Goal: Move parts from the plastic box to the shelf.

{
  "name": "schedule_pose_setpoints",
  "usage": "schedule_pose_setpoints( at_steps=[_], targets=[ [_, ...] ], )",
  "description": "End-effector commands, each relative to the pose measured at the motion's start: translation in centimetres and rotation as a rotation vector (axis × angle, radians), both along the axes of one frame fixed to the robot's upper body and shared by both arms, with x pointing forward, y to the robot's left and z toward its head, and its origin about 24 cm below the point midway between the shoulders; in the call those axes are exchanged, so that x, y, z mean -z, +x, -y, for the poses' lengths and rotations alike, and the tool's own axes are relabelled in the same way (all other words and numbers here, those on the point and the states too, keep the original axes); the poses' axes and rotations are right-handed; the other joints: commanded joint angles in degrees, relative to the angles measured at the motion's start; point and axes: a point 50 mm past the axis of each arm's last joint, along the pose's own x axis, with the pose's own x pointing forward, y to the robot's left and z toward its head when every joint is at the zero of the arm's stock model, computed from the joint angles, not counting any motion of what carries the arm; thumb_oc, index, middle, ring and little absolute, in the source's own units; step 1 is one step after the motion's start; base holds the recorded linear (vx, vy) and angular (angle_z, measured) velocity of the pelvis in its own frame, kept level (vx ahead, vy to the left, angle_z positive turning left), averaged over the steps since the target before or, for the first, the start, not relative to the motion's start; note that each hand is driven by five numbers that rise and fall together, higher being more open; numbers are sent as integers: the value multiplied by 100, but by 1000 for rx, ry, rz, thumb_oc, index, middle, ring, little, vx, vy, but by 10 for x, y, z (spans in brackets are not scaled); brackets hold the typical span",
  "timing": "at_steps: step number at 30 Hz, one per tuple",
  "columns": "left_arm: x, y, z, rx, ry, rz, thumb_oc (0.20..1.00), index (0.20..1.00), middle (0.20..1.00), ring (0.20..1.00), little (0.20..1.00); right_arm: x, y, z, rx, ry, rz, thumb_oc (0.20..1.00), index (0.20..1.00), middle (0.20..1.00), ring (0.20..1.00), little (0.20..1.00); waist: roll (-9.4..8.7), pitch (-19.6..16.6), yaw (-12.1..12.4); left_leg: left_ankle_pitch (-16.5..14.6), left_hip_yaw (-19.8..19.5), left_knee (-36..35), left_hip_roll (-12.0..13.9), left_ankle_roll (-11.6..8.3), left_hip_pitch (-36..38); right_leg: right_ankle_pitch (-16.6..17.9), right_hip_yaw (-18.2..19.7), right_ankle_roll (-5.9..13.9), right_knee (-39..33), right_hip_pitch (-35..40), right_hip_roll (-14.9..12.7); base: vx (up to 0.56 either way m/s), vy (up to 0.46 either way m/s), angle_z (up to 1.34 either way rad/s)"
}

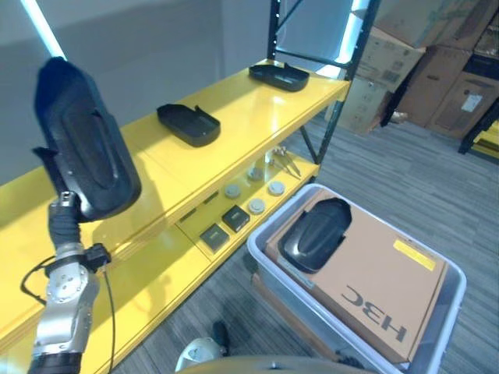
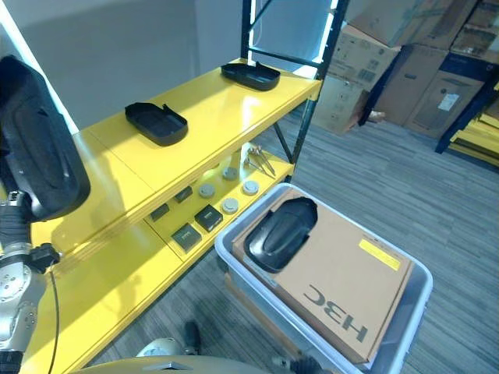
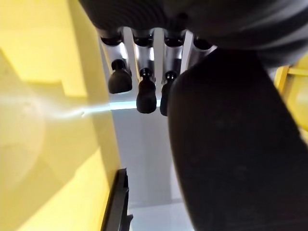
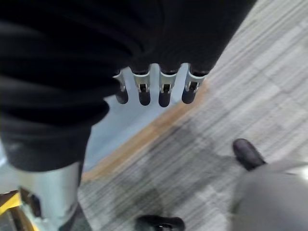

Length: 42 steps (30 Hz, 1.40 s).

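Left hand (image 3: 144, 86) fingers curled round black part (image 1: 90, 148), raised above yellow shelf (image 1: 234, 117); right hand (image 4: 154, 89) slack

This looks like a warehouse or industrial stockroom. A long yellow metal shelf unit (image 1: 257, 117) on dark steel uprights (image 1: 355, 54) stands on grey striped carpet flooring (image 1: 405, 171). Brown cardboard cartons (image 1: 437, 70) are stacked in the background, beside a dark blue rack post (image 2: 468, 101). On the lower yellow shelf board lie small round grey discs (image 1: 256, 206) and flat dark square parts (image 1: 235, 217). A pale grey plastic tote box (image 1: 448, 312) holds a brown cardboard carton (image 1: 374, 273).
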Motion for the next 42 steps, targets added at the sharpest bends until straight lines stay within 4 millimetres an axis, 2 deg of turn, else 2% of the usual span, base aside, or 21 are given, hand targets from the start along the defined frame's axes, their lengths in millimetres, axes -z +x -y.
schedule_pose_setpoints(
  at_steps=[1,3,5,6,7,8,11,12,14,15,16,18,19,20,22,26,28,29,32,34,42],
  targets=[
    [-44,7,-5,32,100,206,200,200,200,200,200,2,-9,0,45,-12,6,1000,1000,1000,1000,1000,204,-69,71,-523,-917,261,-39,-238,-140,-417,258,-107,327,-585,662,196,262,21],
    [-46,4,-9,43,111,205,200,200,200,200,200,0,-5,-3,75,5,23,1000,1000,1000,1000,1000,240,-92,92,-733,-1124,353,-331,25,-29,-296,456,22,1321,-822,307,207,330,33],
    [-46,5,-10,42,110,202,200,200,200,200,200,-1,-4,-3,73,9,31,1000,1000,1000,1000,1000,260,-89,29,-817,-1164,379,-440,134,18,-261,612,83,1884,-1020,143,129,236,49],
    [-46,7,-10,42,112,197,200,200,200,200,200,-1,-4,-4,82,16,37,1000,1000,1000,1000,1000,287,-69,-59,-909,-1265,422,-560,240,64,-105,840,137,2451,-1238,63,147,234,51],
    [-45,8,-9,47,115,190,200,200,200,200,200,-2,-4,-5,94,20,40,1000,1000,1000,1000,1000,299,-43,-138,-962,-1324,437,-625,300,114,-7,1033,169,2833,-1399,95,164,230,121],
    [-43,12,-7,52,109,183,200,200,200,200,200,-2,-3,-5,111,25,45,1000,1000,1000,1000,1000,331,35,-294,-1057,-1468,449,-711,402,222,166,1417,203,3431,-1823,179,113,138,150],
    [-43,16,-5,52,117,178,200,200,200,200,200,-3,-2,-4,109,25,51,1000,1000,1000,1000,1000,400,123,-454,-1126,-1639,455,-699,402,350,212,1785,146,3619,-2302,228,67,-36,76],
    [-46,23,0,72,111,184,200,200,200,200,200,-3,0,1,125,23,59,1000,1000,1000,1000,1000,380,262,-648,-1113,-1831,530,-581,275,365,677,2225,40,2474,-2476,336,71,-232,15],
    [-49,27,4,86,116,186,200,200,200,200,200,-3,-1,6,144,23,54,1000,1000,1000,1000,1000,303,322,-768,-1177,-2008,574,-534,169,410,749,2507,63,1612,-2396,402,168,-330,84],
    [-50,32,11,103,118,182,200,200,200,200,200,-2,-4,12,157,20,47,1000,1000,1000,1000,1000,169,335,-929,-1287,-2279,635,-552,112,414,1053,3000,139,668,-2427,461,207,-298,173],
    [-50,33,11,102,118,182,200,200,200,200,200,-2,-4,13,155,20,45,1000,1000,1000,1000,1000,169,346,-947,-1307,-2311,646,-546,110,426,1091,3015,148,592,-2390,467,195,-263,157],
    [-48,34,18,128,124,173,200,200,200,200,200,-1,-9,16,158,20,29,1000,1000,1000,1000,1000,69,390,-1066,-1529,-2498,680,-475,81,562,1429,3284,253,299,-2528,417,218,-241,43],
    [-47,32,19,140,126,166,200,200,200,200,200,-1,-11,18,153,20,19,1000,1000,1000,1000,1000,61,391,-1058,-1538,-2522,681,-375,29,610,1161,3162,260,234,-2435,425,195,-206,6],
    [-47,32,19,140,126,166,200,200,200,200,200,-1,-11,18,153,20,19,1000,1000,1000,1000,1000,61,391,-1058,-1538,-2522,681,-375,29,610,1161,3162,260,234,-2435,425,188,-218,45],
    [-44,33,26,176,123,127,200,200,200,200,200,0,-16,22,137,16,-14,1000,1000,1000,1000,1000,-30,288,-1013,-1393,-2488,649,-106,-190,672,912,2889,223,-113,-1975,542,251,-322,59],
    [-35,41,37,170,122,56,200,200,200,200,200,1,-16,27,118,-1,-46,1000,1000,1000,1000,1000,-129,126,-1028,-1242,-2102,769,338,-515,625,755,2591,29,-540,-1459,758,195,-241,70],
    [-32,43,40,173,120,41,200,200,200,200,200,0,-17,28,122,-5,-51,1000,1000,1000,1000,1000,-134,106,-1068,-1183,-1952,819,444,-578,578,729,2528,-17,-614,-1379,811,73,-132,25],
    [-29,47,44,180,113,24,200,200,200,200,200,0,-18,29,125,-11,-57,1000,1000,1000,1000,1000,-136,93,-1114,-1121,-1751,915,535,-631,500,705,2434,-60,-682,-1299,845,29,-163,22],
    [-25,65,59,210,169,-39,200,200,200,200,200,1,-26,29,170,-17,-71,1000,1000,1000,1000,1000,-50,80,-1417,-958,-717,1010,938,-797,397,557,1927,-111,-743,-1134,890,13,-126,68],
    [-20,74,61,193,196,-103,200,200,200,200,200,1,-27,30,181,-24,-78,1000,1000,1000,1000,1000,-12,113,-1536,-799,-484,884,1003,-755,449,555,1821,-166,-700,-1170,917,-22,-36,96],
    [7,95,40,40,360,-407,200,200,200,200,200,5,-34,24,111,-10,-142,1000,1000,1000,1000,1000,122,32,-1810,-725,-477,412,818,-640,776,536,2063,-103,-604,-1244,928,65,33,4]
  ],
)
